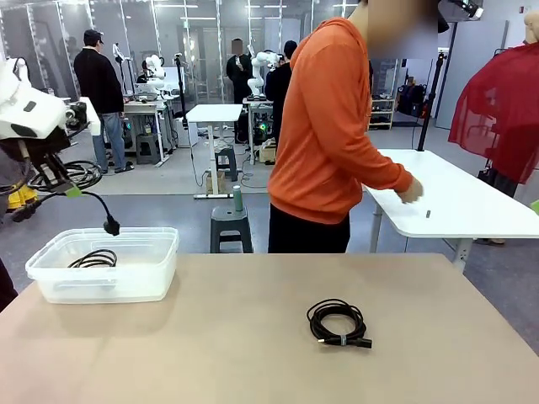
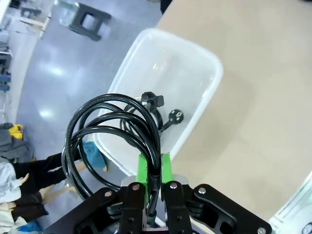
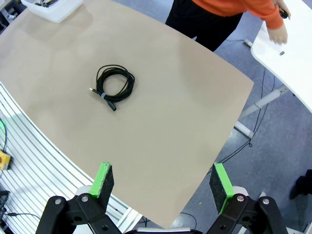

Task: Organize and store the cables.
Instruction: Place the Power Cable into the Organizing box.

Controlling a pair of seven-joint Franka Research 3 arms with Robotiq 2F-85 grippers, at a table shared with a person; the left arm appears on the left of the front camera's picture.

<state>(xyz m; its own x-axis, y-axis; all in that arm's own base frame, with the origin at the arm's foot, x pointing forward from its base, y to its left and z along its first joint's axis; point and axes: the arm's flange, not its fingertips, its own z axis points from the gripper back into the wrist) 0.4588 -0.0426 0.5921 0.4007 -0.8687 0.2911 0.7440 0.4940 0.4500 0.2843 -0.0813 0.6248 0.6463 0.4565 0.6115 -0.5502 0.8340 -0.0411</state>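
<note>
In the front view the left gripper (image 1: 71, 192), at the far left, is clamped on a black cable bundle (image 1: 111, 225) whose plug dangles just above the clear plastic bin (image 1: 160, 252). A stored cable (image 1: 93, 259) lies coiled inside the bin, and a loose coil (image 1: 338, 323) sits on the table (image 1: 210, 337), right of centre and well apart from the bin. The left wrist view looks down past the shut green pads (image 2: 145, 168) at the bundle's loops hanging over the bin's near wall. The step in hand looks like the drop – the bundle needs carrying further over the bin's middle before the jaws part. In the right wrist view the right gripper (image 3: 161, 181) stands wide open and empty above the table's right edge – the loose coil, farther left, is probably its next pick.
</note>
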